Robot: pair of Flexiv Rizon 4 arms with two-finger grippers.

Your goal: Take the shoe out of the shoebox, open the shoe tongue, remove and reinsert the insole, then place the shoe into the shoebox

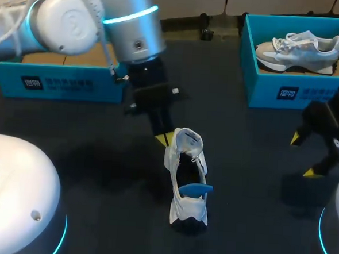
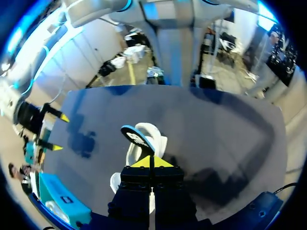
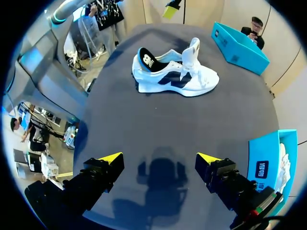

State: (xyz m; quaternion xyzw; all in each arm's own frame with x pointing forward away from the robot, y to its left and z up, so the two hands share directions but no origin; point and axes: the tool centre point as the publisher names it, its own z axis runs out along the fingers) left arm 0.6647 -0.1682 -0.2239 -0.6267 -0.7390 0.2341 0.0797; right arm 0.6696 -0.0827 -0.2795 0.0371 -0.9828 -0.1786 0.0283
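White sneaker (image 1: 179, 205) lies mid-frame on the dark bench (image 1: 98, 168), blue insole (image 1: 194, 190) poking out. Left gripper (image 1: 165, 139) pinched together, half-blocking the shoe in its wrist view. Right gripper (image 1: 303, 155) spread apart, arm cut off at right.

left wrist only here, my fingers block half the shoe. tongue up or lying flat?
Observer: Up. In the right wrist view the tongue stands upright on the white shoe.
Operator: and the teal shoebox on the right, empty?
Observer: No. The head view shows a second shoe, grey and white, sitting in it.
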